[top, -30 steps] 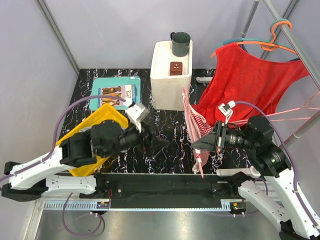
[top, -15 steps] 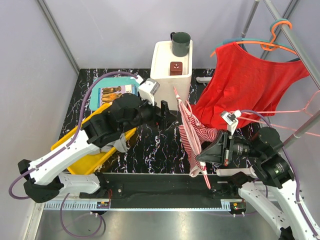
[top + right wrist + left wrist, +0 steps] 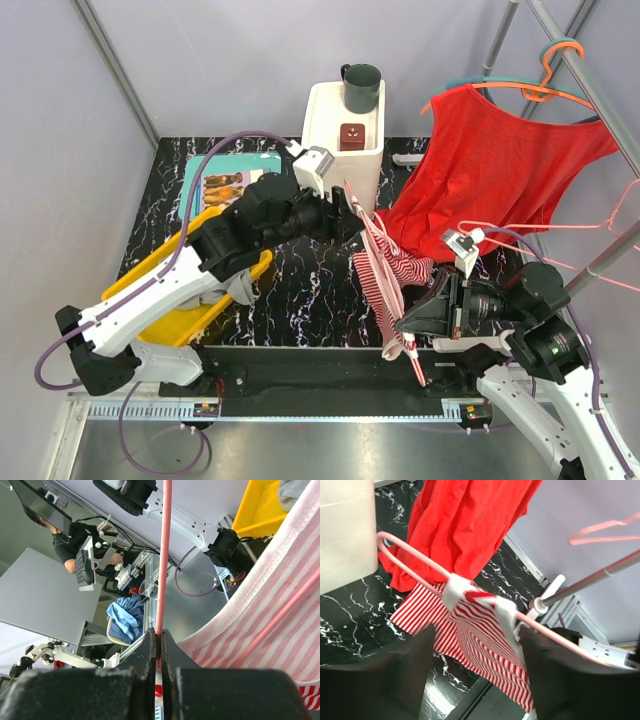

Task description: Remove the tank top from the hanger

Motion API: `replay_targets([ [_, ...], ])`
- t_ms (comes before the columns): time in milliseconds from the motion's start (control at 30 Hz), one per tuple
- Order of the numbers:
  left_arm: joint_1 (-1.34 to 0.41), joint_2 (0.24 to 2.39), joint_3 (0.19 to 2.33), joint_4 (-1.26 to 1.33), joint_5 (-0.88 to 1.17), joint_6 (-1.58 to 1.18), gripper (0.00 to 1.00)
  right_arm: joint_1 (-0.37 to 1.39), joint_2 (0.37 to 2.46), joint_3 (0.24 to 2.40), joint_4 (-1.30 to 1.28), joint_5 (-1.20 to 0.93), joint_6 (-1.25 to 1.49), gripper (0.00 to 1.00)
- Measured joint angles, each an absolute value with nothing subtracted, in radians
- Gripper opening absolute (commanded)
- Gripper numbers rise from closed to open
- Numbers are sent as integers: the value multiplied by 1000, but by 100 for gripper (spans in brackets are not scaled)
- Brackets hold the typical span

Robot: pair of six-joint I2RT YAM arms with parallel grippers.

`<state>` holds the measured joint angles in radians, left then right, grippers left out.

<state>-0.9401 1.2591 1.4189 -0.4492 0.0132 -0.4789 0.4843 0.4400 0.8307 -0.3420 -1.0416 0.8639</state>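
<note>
While the right gripper (image 3: 412,318) sits clamped hard on the pink hanger (image 3: 163,555), jaws pinched on the rod w/ no gap in the wrist view, the striped tank top (image 3: 395,270) hangs bunched on that hanger, mid-table, just in front of the red garment (image 3: 500,160) on the rack. Over to the left gripper (image 3: 476,647): wide open, one finger either side of the white-edged strap, nothing pinched yet. Step in hand looks like the grab-and-strip. To do it well, I'd close the left on fabric only, near the strap and not on the rod, then pull along the hanger arm toward its free end while the right holds steady. A sideways yank would likely just snag the strap. Containers now, biggest first. The yellow bin (image 3: 225,232) is under the left arm, contents mostly hidden, can't tell. The white box (image 3: 335,180) at the back has a dark mug (image 3: 361,87) and a small brown block (image 3: 350,136) standing on top. What's inside the mug can't be seen.
</note>
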Motion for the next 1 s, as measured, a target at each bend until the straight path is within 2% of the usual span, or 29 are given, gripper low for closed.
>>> replay_targets([
  [33, -935, 1265, 1419, -448, 14, -482, 41, 484, 437, 830, -342, -1042, 864, 0],
  [100, -920, 1276, 1423, -451, 16, -484, 31, 484, 424, 824, -341, -1043, 865, 0],
  [133, -910, 1279, 1427, -453, 19, -484, 20, 484, 418, 822, -342, -1043, 867, 0],
  [233, -874, 1280, 1435, -456, 35, -487, 0, 484, 387, 810, -340, -1043, 871, 0],
  [633, -757, 1365, 1540, -488, 142, -482, 0, 482, 262, 768, -327, -1077, 889, 0],
  [1000, -719, 1438, 1600, -544, 158, -484, 0, 481, 246, 750, -319, -1127, 893, 0],
])
